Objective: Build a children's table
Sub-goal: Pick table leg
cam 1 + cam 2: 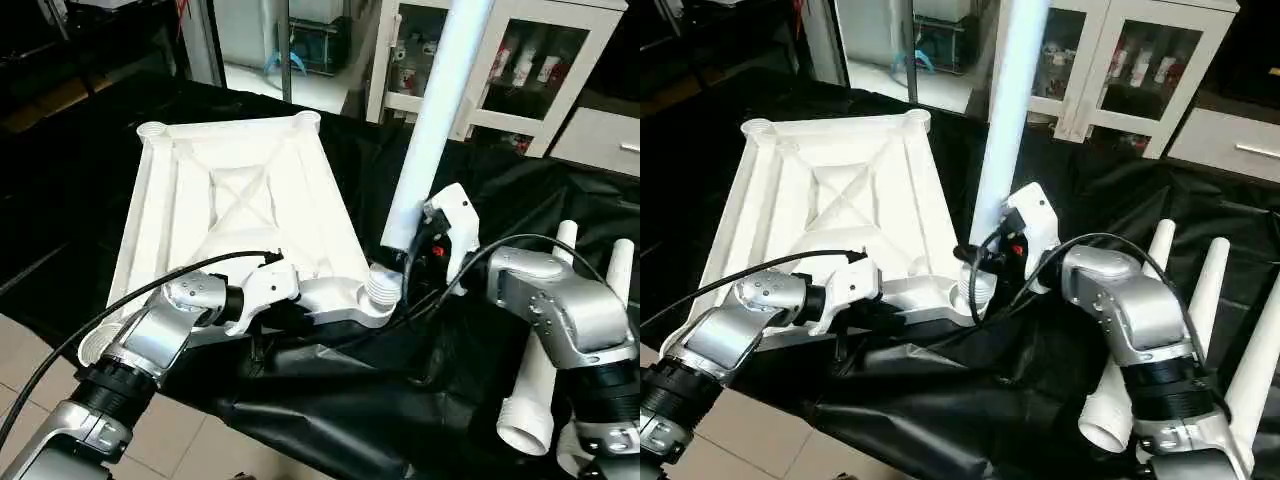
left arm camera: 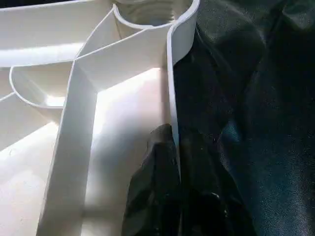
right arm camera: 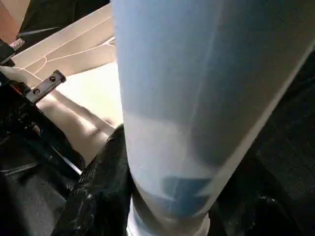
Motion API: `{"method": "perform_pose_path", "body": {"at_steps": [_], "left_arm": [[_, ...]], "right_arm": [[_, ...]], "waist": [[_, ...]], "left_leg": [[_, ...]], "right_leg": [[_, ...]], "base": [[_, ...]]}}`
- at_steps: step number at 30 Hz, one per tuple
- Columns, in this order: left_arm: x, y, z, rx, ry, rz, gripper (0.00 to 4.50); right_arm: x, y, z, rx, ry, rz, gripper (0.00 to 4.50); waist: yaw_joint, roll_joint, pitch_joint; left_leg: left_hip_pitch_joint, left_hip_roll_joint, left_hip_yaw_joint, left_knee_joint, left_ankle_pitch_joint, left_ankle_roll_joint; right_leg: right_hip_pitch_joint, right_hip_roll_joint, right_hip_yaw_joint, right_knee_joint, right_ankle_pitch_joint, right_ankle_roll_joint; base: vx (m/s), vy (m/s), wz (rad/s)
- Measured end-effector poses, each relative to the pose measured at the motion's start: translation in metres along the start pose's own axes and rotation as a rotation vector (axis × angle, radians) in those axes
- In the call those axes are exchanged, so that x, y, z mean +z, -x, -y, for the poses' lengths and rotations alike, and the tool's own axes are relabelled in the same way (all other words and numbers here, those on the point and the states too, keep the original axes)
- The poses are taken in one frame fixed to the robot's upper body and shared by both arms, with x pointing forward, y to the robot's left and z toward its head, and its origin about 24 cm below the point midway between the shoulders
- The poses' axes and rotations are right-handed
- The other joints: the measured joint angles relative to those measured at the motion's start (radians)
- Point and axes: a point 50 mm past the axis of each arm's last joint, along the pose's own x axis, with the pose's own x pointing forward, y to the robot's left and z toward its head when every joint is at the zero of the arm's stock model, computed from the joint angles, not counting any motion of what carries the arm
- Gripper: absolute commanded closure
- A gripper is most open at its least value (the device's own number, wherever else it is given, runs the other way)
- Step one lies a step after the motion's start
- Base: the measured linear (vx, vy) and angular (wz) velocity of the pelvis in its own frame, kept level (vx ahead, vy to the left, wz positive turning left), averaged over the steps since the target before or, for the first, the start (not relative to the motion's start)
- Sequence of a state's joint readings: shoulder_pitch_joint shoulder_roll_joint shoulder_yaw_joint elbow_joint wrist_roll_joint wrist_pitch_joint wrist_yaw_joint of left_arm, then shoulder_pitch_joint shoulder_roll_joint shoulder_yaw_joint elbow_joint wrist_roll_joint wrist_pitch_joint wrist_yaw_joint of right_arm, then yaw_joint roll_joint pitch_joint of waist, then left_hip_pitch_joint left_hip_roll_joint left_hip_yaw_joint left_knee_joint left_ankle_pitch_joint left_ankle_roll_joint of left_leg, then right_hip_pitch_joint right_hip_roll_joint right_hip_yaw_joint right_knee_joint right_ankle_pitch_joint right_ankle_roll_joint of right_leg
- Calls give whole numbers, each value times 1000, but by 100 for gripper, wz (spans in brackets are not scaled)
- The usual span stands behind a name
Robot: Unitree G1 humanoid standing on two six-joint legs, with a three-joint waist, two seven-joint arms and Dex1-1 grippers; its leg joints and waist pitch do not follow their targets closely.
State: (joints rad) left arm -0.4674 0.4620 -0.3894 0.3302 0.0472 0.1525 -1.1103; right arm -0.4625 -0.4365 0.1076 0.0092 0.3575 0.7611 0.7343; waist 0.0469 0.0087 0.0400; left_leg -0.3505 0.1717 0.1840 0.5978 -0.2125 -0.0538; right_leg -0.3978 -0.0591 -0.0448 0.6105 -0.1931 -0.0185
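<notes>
On the black-covered work table (image 1: 470, 340), the tabletop (image 1: 250, 200) lies ribs up, reaching to the near edge. My left claw (image 2: 172, 162) is pinched tight on its near rim. My right claw (image 1: 425, 250) is clamped on a leg (image 1: 435, 120), upright, its threaded end at the near-right corner socket (image 1: 383, 290). Three spare legs (image 1: 1200, 300) lie toward the table's right edge. Beyond the far edge, white glass-door cabinets (image 1: 530, 60). No legible writing.
</notes>
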Motion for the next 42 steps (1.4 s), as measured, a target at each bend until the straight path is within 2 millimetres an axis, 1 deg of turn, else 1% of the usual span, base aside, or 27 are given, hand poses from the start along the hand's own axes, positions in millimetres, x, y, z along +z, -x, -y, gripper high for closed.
{"method": "perform_pose_path", "body": {"at_steps": [7,11,16,21,25,30,37,42], "left_arm": [[0,-1,0,0,-6,-4,450],[1,-2,1,0,-7,-3,450],[1,-3,1,0,-9,-4,450],[2,-4,1,-1,-10,-2,450],[1,-4,1,-1,-6,-4,450],[-1,-4,1,1,-1,-11,450],[-2,-4,0,1,1,-16,450],[-1,-4,1,0,1,-14,450]], "right_arm": [[0,1,-2,23,-9,-12,266],[-4,-4,-10,89,-23,-31,266],[-5,-4,-7,72,-26,-40,266],[-7,-7,-7,66,1,-43,266],[-7,-12,-4,66,-6,-43,267],[-8,-18,-1,75,-31,-43,267],[-9,-20,0,86,-27,-45,267],[-11,-19,0,85,-22,-31,267]], "waist": [[2,-1,-1],[5,-4,-2],[8,-9,-5],[11,-9,-5],[9,-8,-6],[2,-7,-8],[-3,-9,-9],[-3,-9,-9]], "left_leg": [[0,0,0,0,0,0],[0,0,0,0,0,0],[0,0,0,0,0,0],[0,0,0,0,0,0],[0,0,0,0,0,-1],[2,0,0,1,0,-1],[3,0,0,1,0,-1],[2,0,0,1,0,-1]], "right_leg": [[0,0,0,0,0,0],[0,0,0,0,0,0],[0,0,0,0,0,0],[0,0,0,0,0,0],[1,0,0,0,0,0],[5,0,0,0,0,-1],[8,0,0,-1,0,0],[8,0,0,-1,0,0]], "base": [[0,0,0],[0,0,0],[0,0,0],[0,0,0],[0,0,0],[0,0,0],[0,0,0],[0,0,0]]}}
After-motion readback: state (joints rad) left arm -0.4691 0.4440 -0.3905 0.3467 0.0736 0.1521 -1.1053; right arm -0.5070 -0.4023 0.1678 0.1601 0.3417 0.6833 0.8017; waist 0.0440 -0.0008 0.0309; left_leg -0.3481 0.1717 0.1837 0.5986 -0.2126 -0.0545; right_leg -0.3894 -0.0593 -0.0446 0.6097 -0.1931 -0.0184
